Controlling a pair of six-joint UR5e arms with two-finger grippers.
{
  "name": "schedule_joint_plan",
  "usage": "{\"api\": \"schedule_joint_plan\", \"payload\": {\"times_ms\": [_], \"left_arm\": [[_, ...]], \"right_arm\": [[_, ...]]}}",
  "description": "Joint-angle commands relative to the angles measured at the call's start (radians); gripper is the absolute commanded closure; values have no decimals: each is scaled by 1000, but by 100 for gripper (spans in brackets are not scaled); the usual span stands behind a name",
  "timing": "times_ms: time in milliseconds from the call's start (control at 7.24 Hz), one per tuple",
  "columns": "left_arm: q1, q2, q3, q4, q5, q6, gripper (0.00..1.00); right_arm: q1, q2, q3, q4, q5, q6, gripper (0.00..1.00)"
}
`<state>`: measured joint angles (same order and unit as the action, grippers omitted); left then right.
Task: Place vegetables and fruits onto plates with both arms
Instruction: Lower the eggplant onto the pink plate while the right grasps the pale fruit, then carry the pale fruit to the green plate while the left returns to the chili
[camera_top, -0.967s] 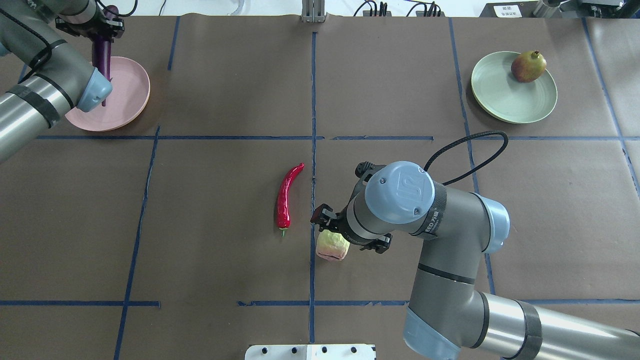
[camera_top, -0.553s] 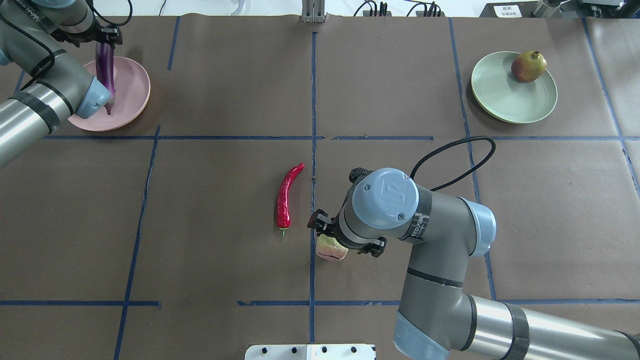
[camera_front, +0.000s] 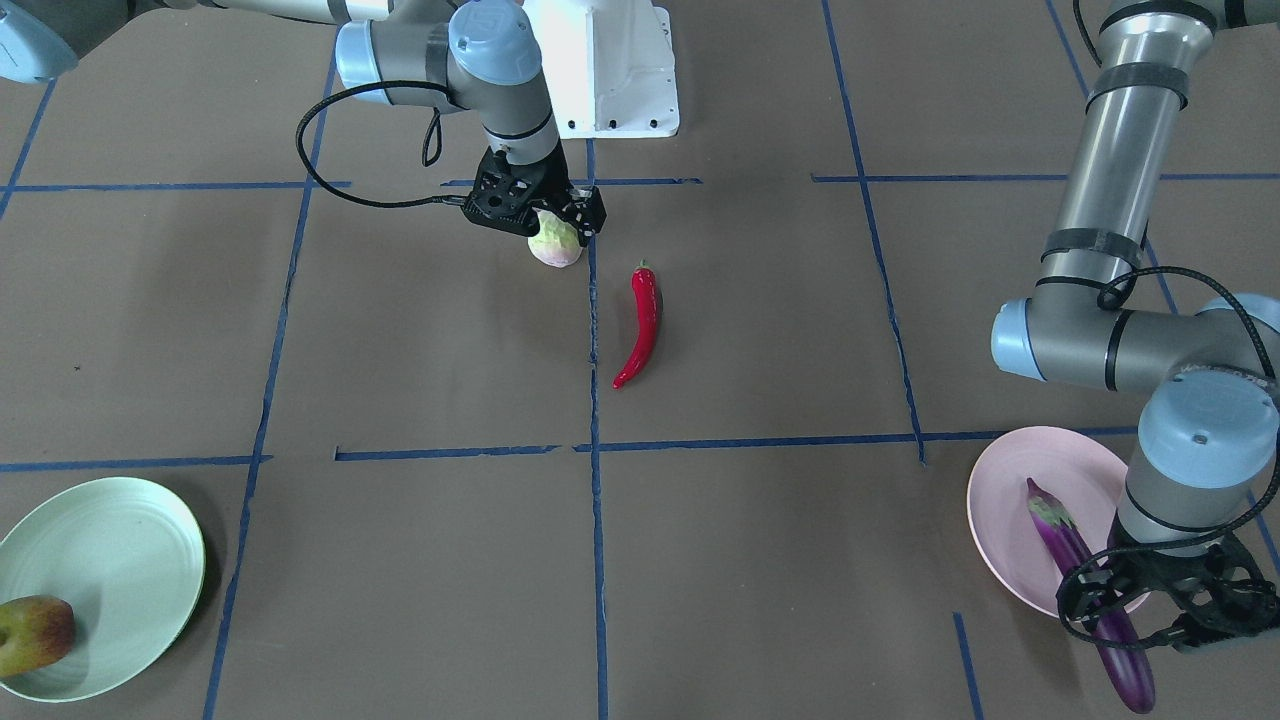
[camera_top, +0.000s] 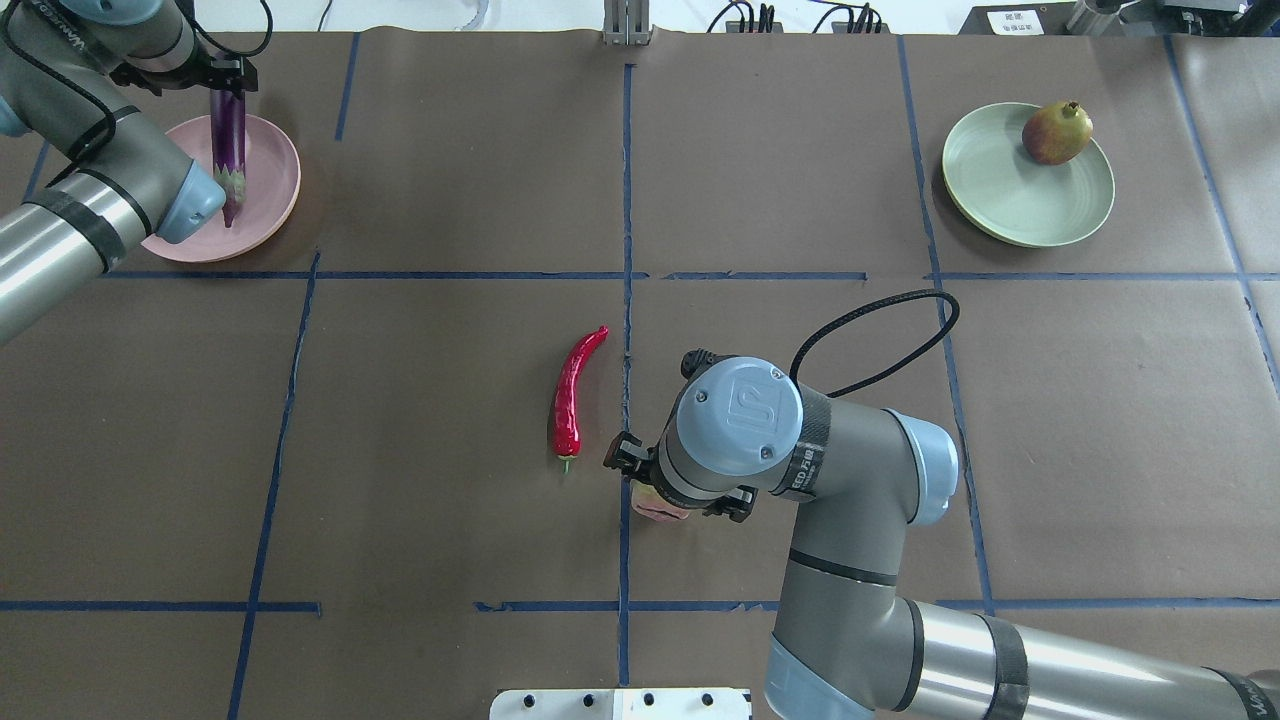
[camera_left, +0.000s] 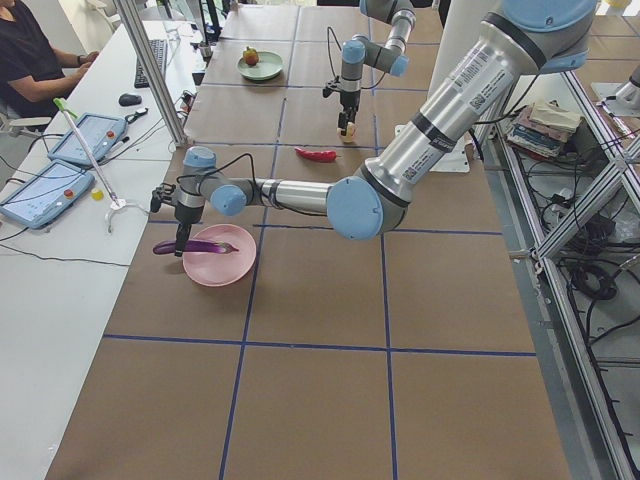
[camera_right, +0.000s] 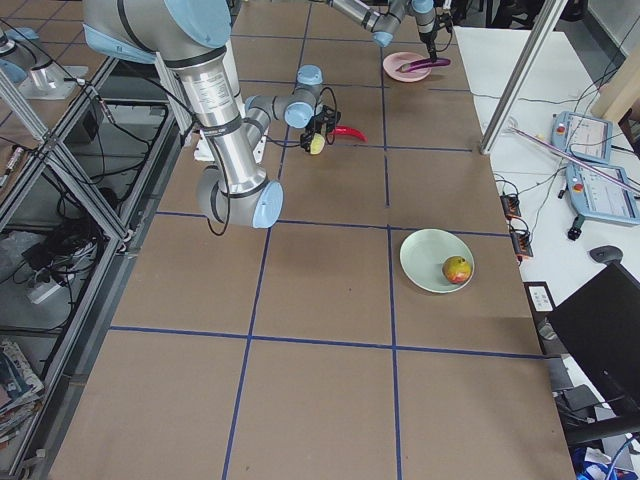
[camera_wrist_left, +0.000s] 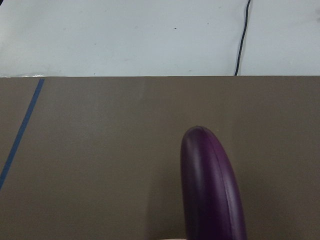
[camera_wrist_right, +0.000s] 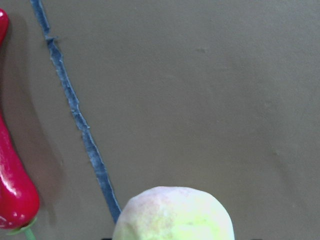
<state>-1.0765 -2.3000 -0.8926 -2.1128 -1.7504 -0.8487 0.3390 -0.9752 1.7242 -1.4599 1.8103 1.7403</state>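
Read as a clock on the overhead view, the right claw (camera_front: 546, 226) hangs straight over the pale green-yellow fruit (camera_front: 556, 248), which sits on the bench (camera_top: 430, 470) near its middle; its wrist view shows the fruit's rounded top dead ahead, but no finger, so I cannot tell whether it has closed on it. The next move likely turns on the mint plate (camera_top: 1010, 200), which lies well apart toward 2 o'clock from that claw; it already carries the red-and-yellow fruit (camera_top: 1055, 132) at its 1 o'clock rim, leaving the rest bare. The red chili (camera_top: 570, 400) lies just beside the pale fruit at 10 o'clock, apart from it, long axis near 12 to 6 with a slight curve; the right arm is much the nearer to it.

The left claw (camera_front: 1105, 600) is open over the eggplant (camera_front: 1060, 540); its long axis also runs 12 to 6, cap end over the pink plate (camera_front: 1000, 520) and blunt end jutting past the 12 o'clock rim.

Eggplant and chili are glossy, smooth and tapering, so probably slippery; the pale fruit is matte with a pink blush; both plates are plain, shallow and round; the bench is dull brown with blue tape lines.
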Motion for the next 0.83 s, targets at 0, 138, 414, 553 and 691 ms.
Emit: {"api": "schedule_joint_plan", "payload": {"times_ms": [0, 138, 414, 553, 691], "left_arm": [[33, -7, -108, -1, -83, -108, 0], [39, 10, -167, -3, -191, -112, 0], [197, 46, -333, 13, -227, -217, 0], [301, 44, -371, 11, -225, -283, 0], [355, 45, -415, 13, -224, -306, 0]], "right_arm": [[14, 3, 9, 3, -3, 1, 100], [70, -11, 64, -11, 6, -7, 100], [275, -62, 92, -14, 67, -109, 100], [440, -118, 77, -14, 120, -280, 100], [553, -147, 10, -11, 127, -471, 100]]}}
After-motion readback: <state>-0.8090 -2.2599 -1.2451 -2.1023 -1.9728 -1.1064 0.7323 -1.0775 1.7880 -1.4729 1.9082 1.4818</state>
